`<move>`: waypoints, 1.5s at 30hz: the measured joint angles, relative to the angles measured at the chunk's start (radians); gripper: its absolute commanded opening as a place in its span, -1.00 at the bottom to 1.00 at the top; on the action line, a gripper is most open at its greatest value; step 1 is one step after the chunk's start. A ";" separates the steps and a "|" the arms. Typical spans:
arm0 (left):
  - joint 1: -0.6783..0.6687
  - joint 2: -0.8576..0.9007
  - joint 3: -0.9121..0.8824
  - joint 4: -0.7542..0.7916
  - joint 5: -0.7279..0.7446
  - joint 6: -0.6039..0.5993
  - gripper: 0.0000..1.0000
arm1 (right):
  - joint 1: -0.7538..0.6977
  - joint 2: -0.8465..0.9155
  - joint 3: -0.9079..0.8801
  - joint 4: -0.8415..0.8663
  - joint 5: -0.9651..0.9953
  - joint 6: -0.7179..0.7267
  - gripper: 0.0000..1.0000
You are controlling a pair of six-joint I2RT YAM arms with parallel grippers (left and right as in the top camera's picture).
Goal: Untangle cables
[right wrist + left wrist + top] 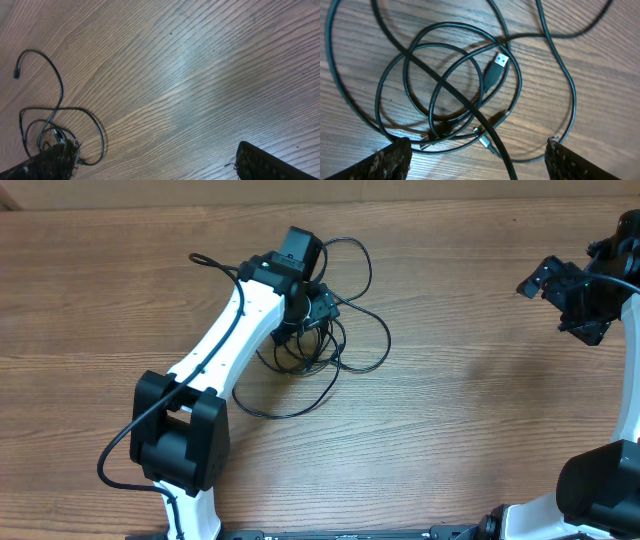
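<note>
The cables (340,362) are thin black cords lying in a tangled coil with loose loops on the wooden table (470,410). My left gripper (322,308) hovers right over the coil, open and empty. In the left wrist view the overlapping loops (445,85) fill the frame, with a black USB plug (497,68) inside them and a silvery tip (485,142) between my open fingers (477,161). My right gripper (563,302) is far to the right, open and empty (155,167). Its wrist view shows the coil (57,125) at a distance.
The left arm's white link (225,340) runs from the base at bottom left up to the coil and covers part of it. A loose cable end (16,74) trails away from the coil. The right arm's base (600,490) stands at bottom right.
</note>
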 measured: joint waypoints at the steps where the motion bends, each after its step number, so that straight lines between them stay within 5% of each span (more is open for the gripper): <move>1: -0.006 0.000 0.000 0.000 -0.016 -0.023 0.68 | 0.000 0.000 0.000 0.000 0.000 0.000 1.00; 12: -0.031 0.050 0.000 0.057 -0.059 -0.140 0.56 | 0.000 0.000 0.000 0.000 0.000 -0.002 1.00; 17: -0.031 0.102 -0.002 0.061 -0.039 -0.158 -0.09 | 0.000 0.000 0.000 0.000 0.000 -0.002 1.00; 21: -0.031 0.106 -0.004 0.062 -0.035 -0.153 -0.91 | 0.000 0.000 0.000 0.000 0.000 -0.002 1.00; 27: -0.031 0.106 0.036 0.009 -0.032 -0.049 -0.91 | 0.000 0.000 0.000 0.000 0.000 -0.002 0.99; 35: -0.033 0.066 0.342 -0.112 -0.025 0.194 -0.92 | 0.000 0.000 0.000 -0.001 0.001 -0.003 1.00; 45: -0.044 -0.193 0.694 0.019 -0.020 0.326 -0.92 | 0.000 0.000 0.000 0.000 0.000 -0.003 1.00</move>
